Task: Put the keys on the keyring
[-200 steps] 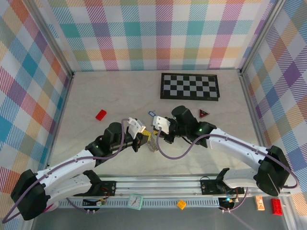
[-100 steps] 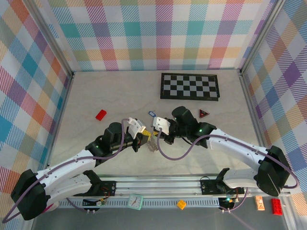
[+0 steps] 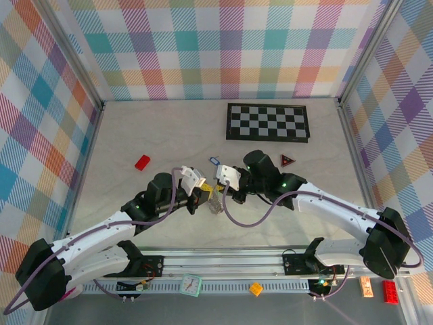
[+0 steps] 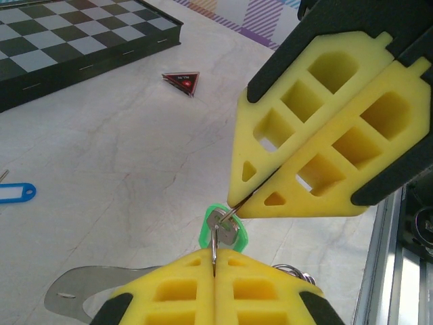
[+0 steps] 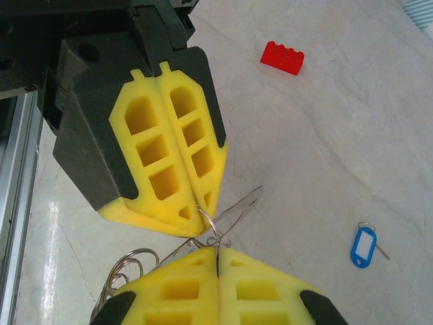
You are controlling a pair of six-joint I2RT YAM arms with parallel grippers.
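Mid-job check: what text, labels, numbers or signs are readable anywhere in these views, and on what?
None can be read.
Blue key tag: pale label window, looks blank.
Red triangle: small mark in its centre, too blurred to read.
Teal clock at the near edge: face markings too small to read.
Chequered board: squares, no lettering seen.
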